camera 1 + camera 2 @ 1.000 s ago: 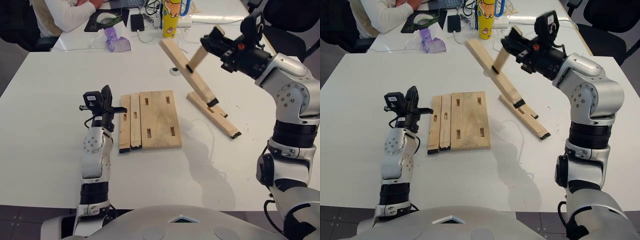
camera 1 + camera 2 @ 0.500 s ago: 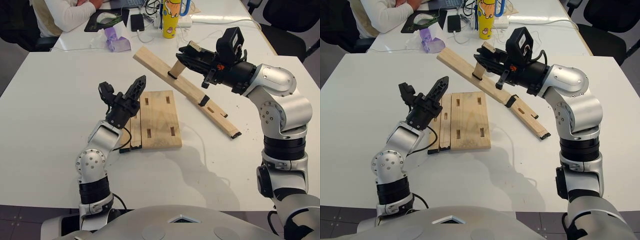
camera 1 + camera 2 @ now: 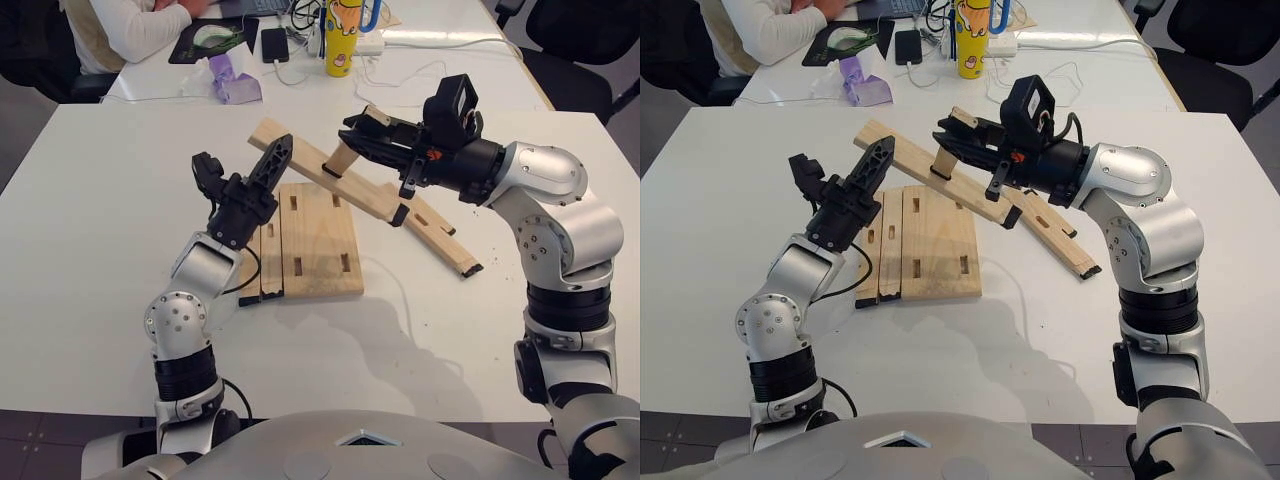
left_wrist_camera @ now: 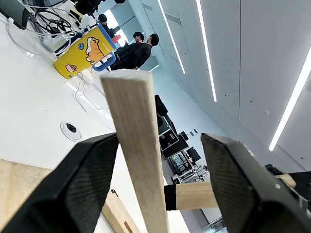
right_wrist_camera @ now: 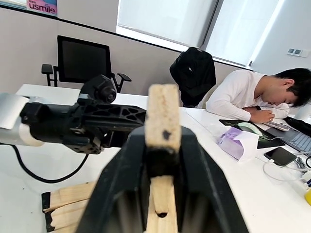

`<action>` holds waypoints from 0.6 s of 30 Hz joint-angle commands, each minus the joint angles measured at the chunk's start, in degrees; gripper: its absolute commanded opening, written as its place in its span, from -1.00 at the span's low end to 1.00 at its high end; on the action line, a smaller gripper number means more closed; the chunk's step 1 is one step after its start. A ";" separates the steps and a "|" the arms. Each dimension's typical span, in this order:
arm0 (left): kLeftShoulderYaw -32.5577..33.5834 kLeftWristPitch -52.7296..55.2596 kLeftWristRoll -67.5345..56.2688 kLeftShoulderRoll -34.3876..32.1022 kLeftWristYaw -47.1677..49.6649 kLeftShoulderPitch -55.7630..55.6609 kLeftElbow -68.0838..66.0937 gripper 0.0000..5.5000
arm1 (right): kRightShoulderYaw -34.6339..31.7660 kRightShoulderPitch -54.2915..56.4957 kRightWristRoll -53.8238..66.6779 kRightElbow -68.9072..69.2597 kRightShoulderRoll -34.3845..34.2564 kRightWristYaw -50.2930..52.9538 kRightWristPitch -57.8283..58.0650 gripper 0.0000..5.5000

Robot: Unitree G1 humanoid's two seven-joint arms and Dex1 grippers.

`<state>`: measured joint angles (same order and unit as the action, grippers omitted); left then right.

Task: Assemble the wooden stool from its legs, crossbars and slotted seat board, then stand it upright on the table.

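My right gripper (image 3: 358, 140) is shut on a short crossbar (image 5: 163, 116) plugged into a long wooden leg (image 3: 330, 175), holding the leg tilted in the air over the slotted seat board (image 3: 320, 238). My left gripper (image 3: 245, 155) is raised and open, its fingers (image 4: 87, 184) on either side of the leg's far left end (image 4: 138, 160) without clamping it. A second leg (image 3: 440, 235) lies on the table right of the board. Two narrow slotted slats (image 3: 258, 250) lie along the board's left edge.
A yellow mug (image 3: 342, 35), a phone (image 3: 273, 44) and a crumpled purple bag (image 3: 232, 80) sit at the table's back, near a seated person's sleeve. The white table (image 3: 90, 230) is bare at the left and along the front.
My right arm has carried the leg and crossbar leftward, over the seat board. My left arm has lifted from the slats, and its open fingers now straddle the leg's end.
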<state>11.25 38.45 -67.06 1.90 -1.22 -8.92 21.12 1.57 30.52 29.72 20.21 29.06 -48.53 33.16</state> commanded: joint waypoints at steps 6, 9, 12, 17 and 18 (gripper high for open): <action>-0.13 -0.31 -0.97 -1.00 0.67 -1.07 0.13 -0.35 | 0.25 -0.42 0.78 1.53 0.33 1.12 0.45 -0.85; 0.00 -0.47 -0.84 -1.32 0.90 -1.09 0.05 -0.51 | 0.31 -0.59 0.86 1.74 0.33 1.35 0.48 -0.85; 0.19 -0.86 -0.58 -1.49 1.06 -1.14 -0.16 -0.61 | 0.53 -0.74 0.85 1.78 0.47 1.35 0.47 -0.85; -0.02 -1.78 1.33 -1.91 1.25 -1.16 -0.62 -0.61 | 1.27 -0.94 0.64 1.86 0.82 1.02 0.18 -0.85; -0.13 -1.85 1.50 -1.91 1.19 -1.15 -0.65 -0.61 | 1.33 -0.91 0.70 1.76 0.88 0.96 0.25 -0.85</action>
<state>11.29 37.37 -66.70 0.51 -0.22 -8.95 20.63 2.33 29.97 30.30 21.76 29.30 -47.16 33.01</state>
